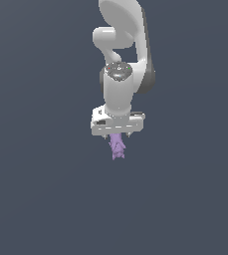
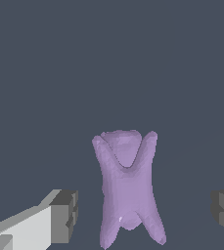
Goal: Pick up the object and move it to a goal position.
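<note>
one white arm (image 1: 119, 64) hangs down the middle of the exterior view, its gripper (image 1: 117, 133) pointing downward with the light-purple object (image 1: 117, 147) directly beneath it against the plain dark surface (image 1: 36, 199). from the wrist view, the object (image 2: 127, 188) lies between the two dark fingertips (image 2: 64, 215), which stand wide apart with clear gaps on both sides, touching nothing.

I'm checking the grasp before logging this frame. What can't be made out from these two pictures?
- Exterior view: the purple object's upper end is hidden behind the gripper; whether it rests on anything cannot be told.
- Exterior view: the fingertips are too small to make out.
- Wrist view: both fingers are cut off by the picture's edges, though the object's lower end is not; the pads stand apart from it.
- No goal marker shows in either view.
</note>
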### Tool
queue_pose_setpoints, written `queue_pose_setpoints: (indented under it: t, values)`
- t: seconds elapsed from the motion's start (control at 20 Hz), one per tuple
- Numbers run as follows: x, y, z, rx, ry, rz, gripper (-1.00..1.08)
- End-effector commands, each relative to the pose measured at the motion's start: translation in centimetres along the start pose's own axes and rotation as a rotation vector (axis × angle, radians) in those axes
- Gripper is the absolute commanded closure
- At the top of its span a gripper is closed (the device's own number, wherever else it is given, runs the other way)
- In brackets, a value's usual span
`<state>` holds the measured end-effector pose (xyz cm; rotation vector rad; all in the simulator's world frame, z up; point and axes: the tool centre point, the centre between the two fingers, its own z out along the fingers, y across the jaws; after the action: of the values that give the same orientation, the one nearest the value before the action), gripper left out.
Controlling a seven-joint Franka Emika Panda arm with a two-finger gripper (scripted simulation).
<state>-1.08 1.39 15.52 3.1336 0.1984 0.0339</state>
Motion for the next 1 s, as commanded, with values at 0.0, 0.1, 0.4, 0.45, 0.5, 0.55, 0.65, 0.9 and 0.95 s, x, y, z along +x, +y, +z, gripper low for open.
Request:
queue_pose_setpoints:
  t: [0.0,0.1,0.4,0.45,0.5,0.55,0.65,0.9,0.95]
  values:
    - [-0.7,-0.2,0.9,0.002,-0.011,-0.031,-0.92]
    - [-1.0,-0.3,1.3,0.003,-0.017,-0.047,-0.92]
    - [-1.2,-0.3,1.6,0.003,-0.021,-0.054,-0.92]
    - [-1.2,-0.3,1.7,0.003,-0.021,-0.054,-0.92]
    - [-1.2,-0.3,1.9,0.003,-0.021,-0.054,-0.92]
    - [-1.3,-0.3,2.1,0.003,-0.021,-0.055,-0.92]
    - [-1.3,-0.4,2.8,0.003,-0.021,-0.056,-0.92]
    - [-1.5,-0.4,5.3,0.004,-0.021,-0.058,-0.92]
    - [-1.5,-0.4,5.7,0.004,-0.021,-0.058,-0.92]
